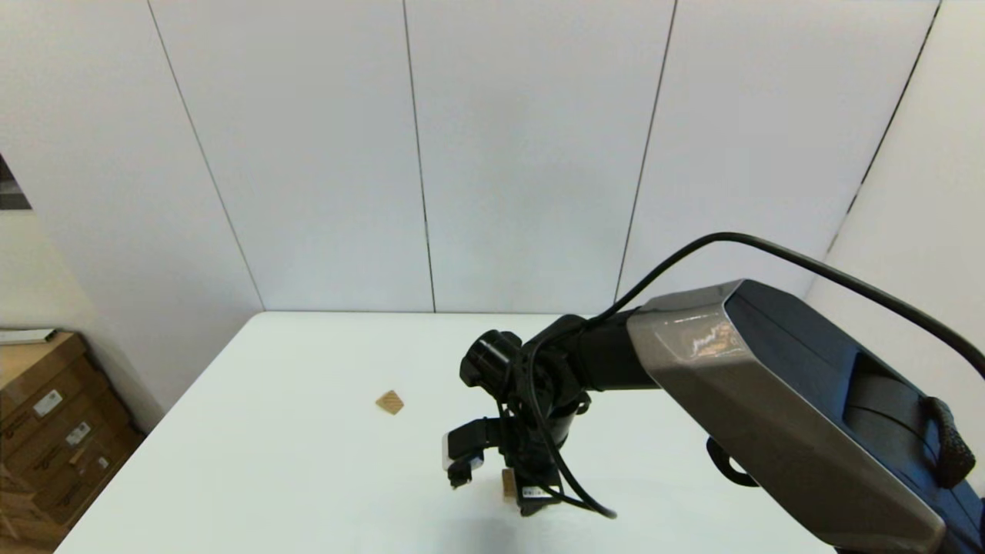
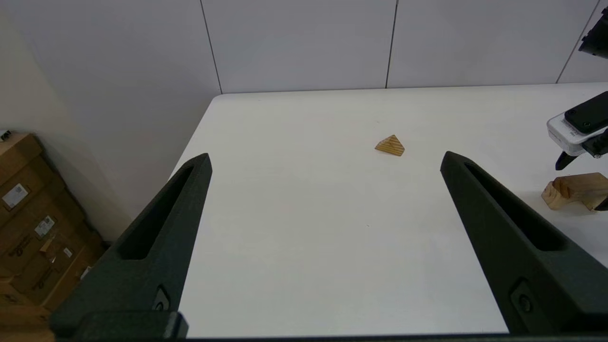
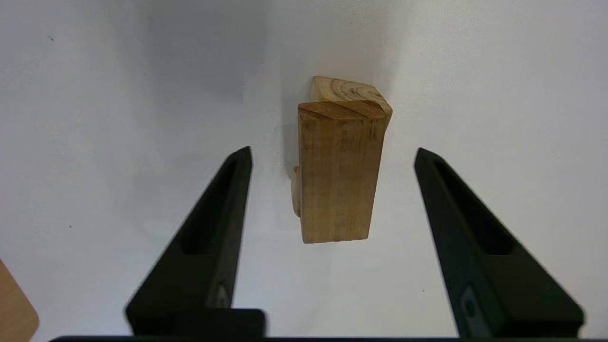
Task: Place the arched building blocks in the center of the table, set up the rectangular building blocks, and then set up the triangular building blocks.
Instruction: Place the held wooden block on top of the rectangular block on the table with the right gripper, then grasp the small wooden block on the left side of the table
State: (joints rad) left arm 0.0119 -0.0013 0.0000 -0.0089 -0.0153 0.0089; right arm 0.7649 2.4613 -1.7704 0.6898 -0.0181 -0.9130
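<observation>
1. Two of the three wooden pieces were stacked under the right gripper [image 3: 332, 156]: the rectangular building blocks [image 3: 337, 175] lay flat on top of the arched building blocks [image 3: 349, 90], near the middle of the table [image 1: 308, 462].
2. The right gripper hung directly above this stack with its fingers spread wide, one on each side of the slab and touching neither piece.
3. The triangular building blocks [image 2: 390, 145] rested alone on the table, well apart from the stack, toward the robot's left and farther from it.
4. The left gripper [image 2: 325, 159] was parked well above table height, fingers spread and holding nothing.
5. By this reading, the slab was already placed and the wedge was still to be fetched.
6. Risk: a sideways drift while the right gripper lifted away could catch the slab and slide it off the arch, as nothing secured it.
7. Risk: the wedge's sloped faces give poor purchase; a grip across them could squeeze it out.
8. Risk: setting the wedge down off-centre or with force could topple the loose stack.
</observation>
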